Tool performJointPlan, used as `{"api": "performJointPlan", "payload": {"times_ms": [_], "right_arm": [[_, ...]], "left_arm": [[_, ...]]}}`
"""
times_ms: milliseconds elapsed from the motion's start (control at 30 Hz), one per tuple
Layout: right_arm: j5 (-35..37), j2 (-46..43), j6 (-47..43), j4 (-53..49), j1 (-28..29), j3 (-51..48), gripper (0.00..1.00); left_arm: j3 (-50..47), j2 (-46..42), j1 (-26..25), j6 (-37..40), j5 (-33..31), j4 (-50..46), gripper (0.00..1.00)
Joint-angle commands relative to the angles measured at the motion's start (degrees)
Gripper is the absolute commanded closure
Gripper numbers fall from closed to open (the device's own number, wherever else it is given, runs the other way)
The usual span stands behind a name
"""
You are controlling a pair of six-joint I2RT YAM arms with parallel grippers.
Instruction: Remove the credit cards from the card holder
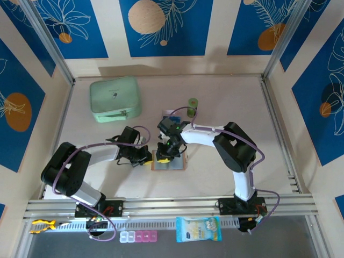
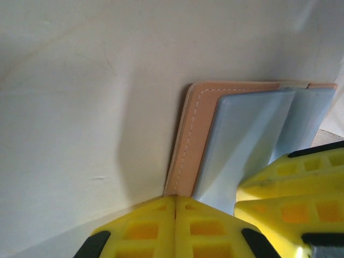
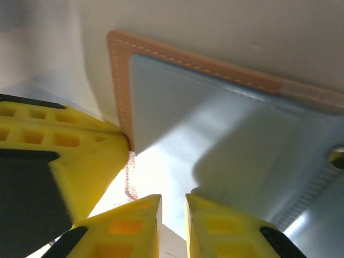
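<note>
Top external, one card holder (image 1: 178,163), one case (image 1: 114,98)

The left arm (image 1: 80,166) and right arm (image 1: 236,156) are white tubular links joined by bulky black housings, each trailed by a looping purple cable (image 1: 261,155). The left gripper (image 2: 176,201) and right gripper (image 3: 173,201) have bright yellow plastic fingers (image 3: 226,231) with square grid recesses and black inserts.
</note>
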Motion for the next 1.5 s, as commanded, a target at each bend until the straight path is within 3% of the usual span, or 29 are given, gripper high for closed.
{"api": "performJointPlan", "payload": {"times_ms": [0, 600, 767, 867, 933, 1000, 1100, 1133, 1167, 1200, 1467], "right_arm": [[3.7, -0.7, -0.2, -5.0, 0.1, -0.1, 0.8], [7.6, -7.7, -2.6, -7.9, -1.2, -1.3, 0.79], [12.6, -13.2, -5.7, -8.6, -3.2, -3.2, 0.7], [16.8, -17.3, -8.3, -9.2, -5.3, -5.2, 0.61], [19.1, -20.1, -10.0, -9.0, -7.7, -7.0, 0.48], [20.7, -23.2, -11.7, -8.5, -11.2, -9.2, 0.33], [23.3, -28.1, -14.3, -6.8, -17.0, -12.9, 0.0], [24.2, -29.6, -15.3, -6.2, -18.8, -14.0, 0.01], [25.1, -31.1, -16.3, -5.3, -21.0, -15.3, 0.01], [25.6, -32.3, -17.6, -4.3, -23.1, -16.4, 0.01], [29.9, -37.2, -25.9, 9.7, -38.9, -24.5, 0.0]], "left_arm": [[-0.3, 1.3, 0.0, 1.1, -1.9, -4.6, 1.0], [3.0, -1.3, 0.0, 2.1, -3.7, -8.0, 0.97], [6.2, -4.5, 0.4, 3.8, -7.4, -11.2, 0.9], [7.4, -6.9, 1.3, 5.5, -10.8, -12.7, 0.82], [8.0, -8.3, 2.1, 6.8, -13.2, -13.5, 0.71], [8.8, -9.8, 3.4, 8.8, -16.0, -14.7, 0.58], [10.2, -12.2, 5.6, 12.3, -21.5, -17.4, 0.33], [10.6, -12.9, 6.2, 13.4, -23.8, -18.4, 0.26], [11.0, -13.7, 6.9, 14.7, -26.3, -19.3, 0.07], [11.4, -14.3, 7.6, 15.9, -28.8, -20.1, 0.0], [11.8, -15.7, 11.5, 26.3, -50.3, -18.6, 0.0]]}}
